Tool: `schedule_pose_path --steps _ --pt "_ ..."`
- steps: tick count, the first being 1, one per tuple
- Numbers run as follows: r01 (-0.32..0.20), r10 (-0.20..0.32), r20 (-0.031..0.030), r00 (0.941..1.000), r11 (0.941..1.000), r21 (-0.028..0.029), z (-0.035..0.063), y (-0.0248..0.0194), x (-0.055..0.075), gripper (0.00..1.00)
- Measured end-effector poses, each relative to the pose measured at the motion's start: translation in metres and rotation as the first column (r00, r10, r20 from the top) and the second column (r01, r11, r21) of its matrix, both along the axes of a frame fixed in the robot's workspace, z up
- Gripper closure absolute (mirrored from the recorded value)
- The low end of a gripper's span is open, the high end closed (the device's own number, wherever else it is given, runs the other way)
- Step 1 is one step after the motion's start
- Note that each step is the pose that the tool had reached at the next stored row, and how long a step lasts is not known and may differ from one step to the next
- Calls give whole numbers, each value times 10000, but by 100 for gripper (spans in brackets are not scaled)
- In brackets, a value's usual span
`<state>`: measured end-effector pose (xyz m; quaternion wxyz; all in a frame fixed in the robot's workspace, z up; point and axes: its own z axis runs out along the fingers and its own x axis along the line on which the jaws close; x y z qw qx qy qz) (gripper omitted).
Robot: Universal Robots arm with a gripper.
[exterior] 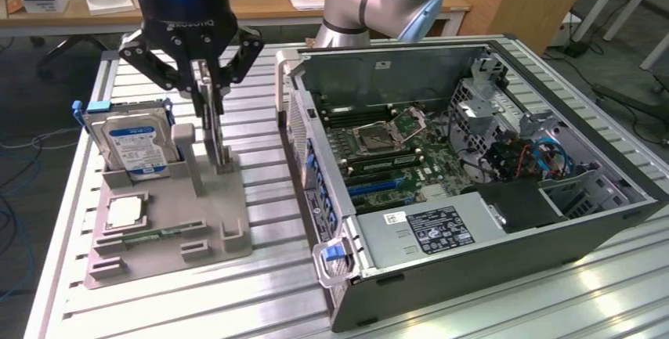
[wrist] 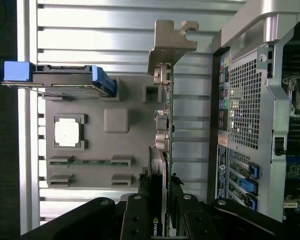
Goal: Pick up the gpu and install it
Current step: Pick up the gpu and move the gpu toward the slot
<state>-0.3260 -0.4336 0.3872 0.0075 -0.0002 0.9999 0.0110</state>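
We see the gripper (exterior: 209, 92) pinching the upper edge of the gpu (exterior: 218, 135), which stands upright in the gray holder (exterior: 209, 225) beside the open computer case (exterior: 471, 276), so we judge it grasped but not yet installed.

1. Claw (exterior: 209, 98) is clamped on the top edge of the gpu (exterior: 216, 142), which stands upright in the grey fixture (exterior: 225, 225). Nothing crowds the claw above fixture height.
2. Exterior view's left: the hard drive (exterior: 131, 143) stands upright just beside it, with a grey post (exterior: 183, 137) between. Tight gap.
3. Exterior view's right: a bare desk (exterior: 262, 171) strip, then the near wall of the PC case (exterior: 303, 131).
4. Case top is open. The power supply (exterior: 428, 229) and cables (exterior: 522, 155) eat room; the motherboard (exterior: 392, 139) area is free.
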Motion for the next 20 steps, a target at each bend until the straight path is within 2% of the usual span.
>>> schedule_pose_path --steps 20 --pt "-72 72 0 10000 9999 73 240 -1 0 74"
